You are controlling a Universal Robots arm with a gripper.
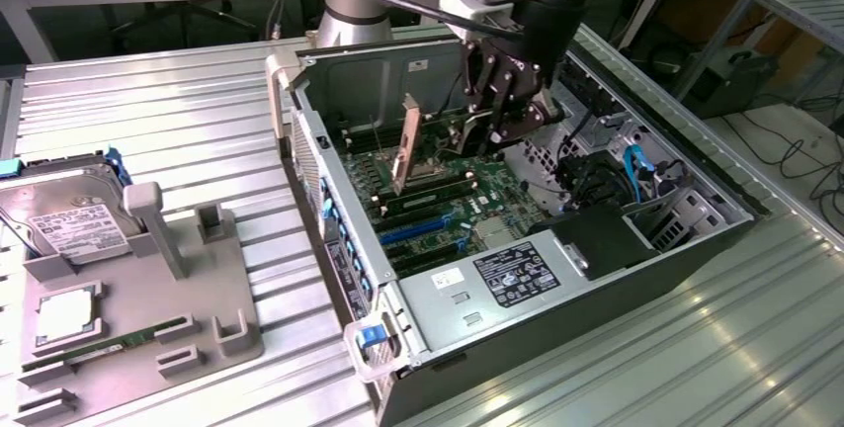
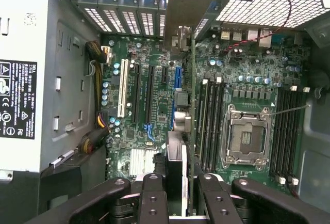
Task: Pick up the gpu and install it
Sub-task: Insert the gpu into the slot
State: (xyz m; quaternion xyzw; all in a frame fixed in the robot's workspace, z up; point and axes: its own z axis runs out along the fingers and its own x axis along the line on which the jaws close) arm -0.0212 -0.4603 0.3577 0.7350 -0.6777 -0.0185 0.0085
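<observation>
Ribbed metal table (image 1: 172,121): computer case (image 1: 436,348), grey fixture (image 1: 145,328)

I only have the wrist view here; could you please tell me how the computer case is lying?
Observer: The case lies on its side, open upward, on a ribbed metal table.
Operator: Thank you. Is there anything beside the case?
Observer: Yes, a grey holder at the exterior view's left carries a hard drive and a green memory stick.
Operator: And how does the gpu stand, seen from outside?
Observer: The gripper holds the gpu upright inside the case, over the motherboard. Whether it is seated I cannot tell.
</observation>
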